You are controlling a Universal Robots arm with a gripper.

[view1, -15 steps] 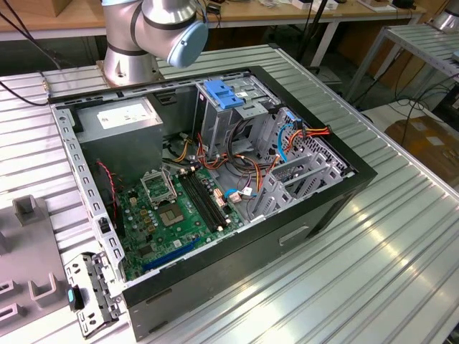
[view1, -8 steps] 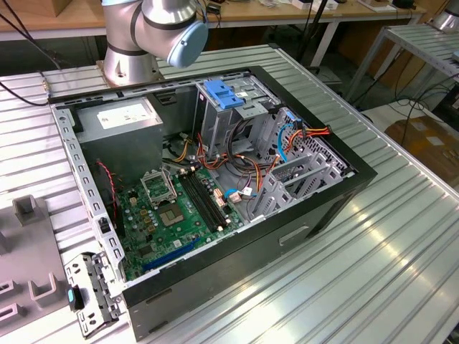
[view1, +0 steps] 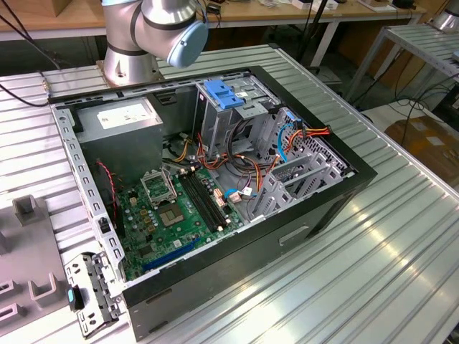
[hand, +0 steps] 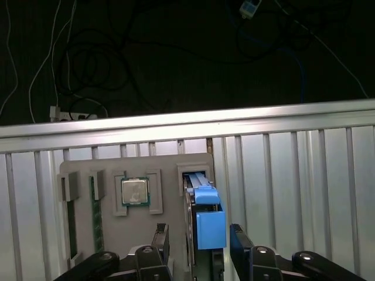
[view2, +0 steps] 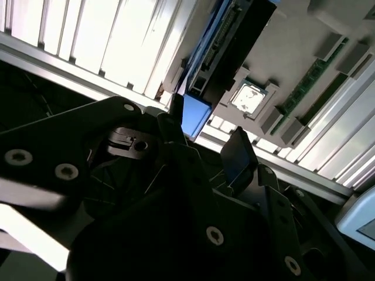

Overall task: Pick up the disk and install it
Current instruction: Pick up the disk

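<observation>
Two pincer fingers flank the seemingly upright disk over a ribbed table.

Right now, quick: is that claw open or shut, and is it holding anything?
Gripper: open, with one finger on each side of the disk, which stands on edge in its holder; not clamped on it.

Disk rails blue; end effector black; tray grey.
</observation>
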